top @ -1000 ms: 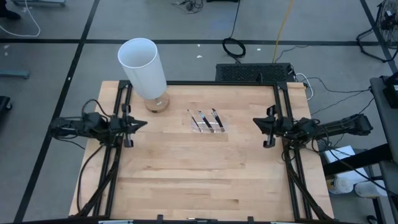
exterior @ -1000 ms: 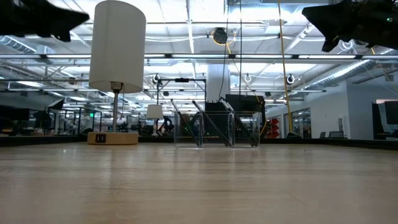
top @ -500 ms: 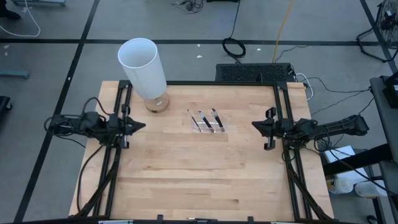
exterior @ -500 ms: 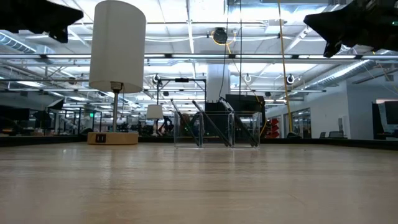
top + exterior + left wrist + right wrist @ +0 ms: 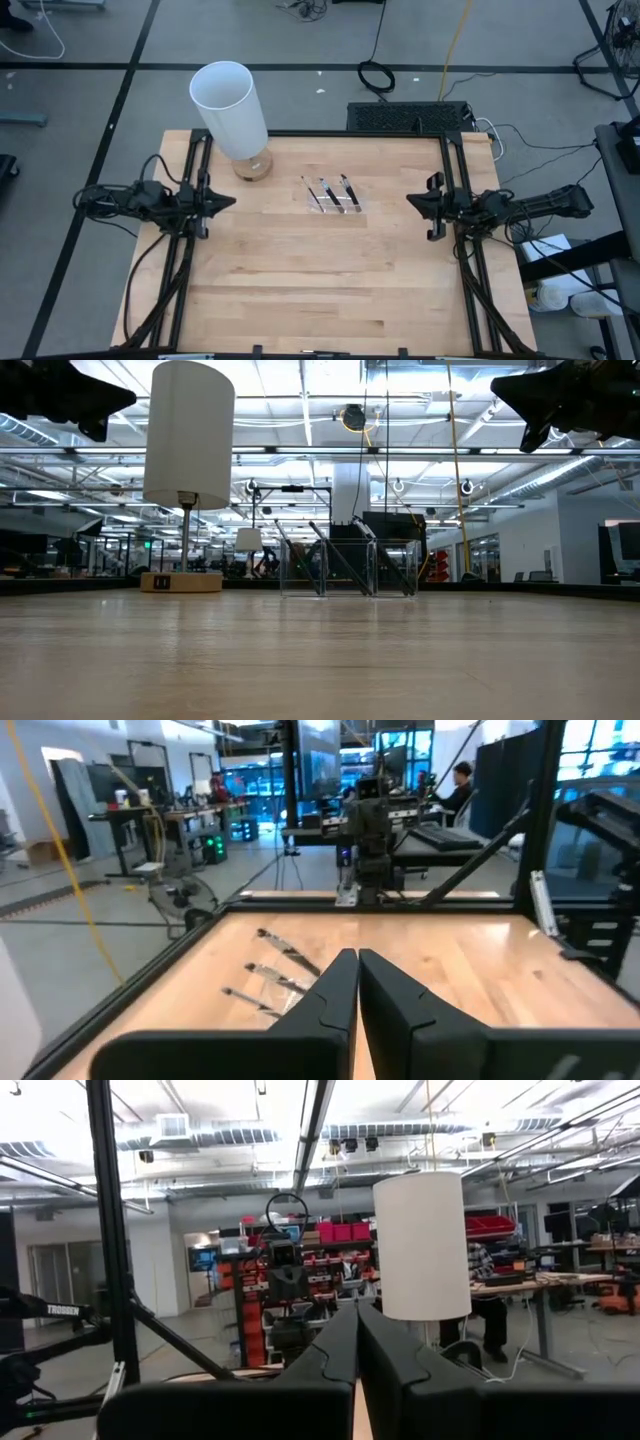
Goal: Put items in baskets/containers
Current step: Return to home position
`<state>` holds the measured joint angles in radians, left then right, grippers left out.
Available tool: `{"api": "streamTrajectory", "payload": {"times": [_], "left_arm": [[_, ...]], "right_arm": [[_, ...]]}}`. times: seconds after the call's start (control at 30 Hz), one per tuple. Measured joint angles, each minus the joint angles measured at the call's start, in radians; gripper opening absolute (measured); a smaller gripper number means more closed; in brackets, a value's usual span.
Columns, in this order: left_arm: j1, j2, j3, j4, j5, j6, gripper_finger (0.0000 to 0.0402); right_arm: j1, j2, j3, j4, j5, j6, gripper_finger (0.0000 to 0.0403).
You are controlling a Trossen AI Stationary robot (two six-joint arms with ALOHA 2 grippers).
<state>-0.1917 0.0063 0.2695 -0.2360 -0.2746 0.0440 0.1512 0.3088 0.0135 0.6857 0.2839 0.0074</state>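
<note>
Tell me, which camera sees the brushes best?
The low view: the brushes lean side-on inside the clear tray, so you see their whole length. The high view shows three tiny ones from above; the left wrist view shows them farther off; the right wrist view shows none.

Probably an open robotics lab: workbenches [image 5: 128,818], exposed ceiling ducts [image 5: 172,1126], cables [image 5: 376,75] across the floor.

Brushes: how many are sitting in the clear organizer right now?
3 brushes, all in the clear organizer near the middle of the table, side by side in the high view: leftmost brush, middle brush, rightmost brush. Others may be hidden; I cannot tell.
</note>
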Motion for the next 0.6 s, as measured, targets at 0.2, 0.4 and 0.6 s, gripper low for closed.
{"api": "streamTrajectory", "payload": {"times": [0.2,0.4,0.6], "left_arm": [[0.0,0.0,0.0,-0.035,-0.064,0.041,0.0005],[0.0,-0.001,0.005,-0.029,-0.083,0.045,0.0013],[0.0,-0.001,-0.044,-0.007,-0.076,0.059,0.0009]], "right_arm": [[0.002,-0.001,0.0,0.023,-0.003,-0.013,0.0],[0.049,-0.038,0.0,0.029,-0.071,-0.077,0.0],[0.06,-0.038,0.0,0.029,-0.066,-0.087,0.0]]}}
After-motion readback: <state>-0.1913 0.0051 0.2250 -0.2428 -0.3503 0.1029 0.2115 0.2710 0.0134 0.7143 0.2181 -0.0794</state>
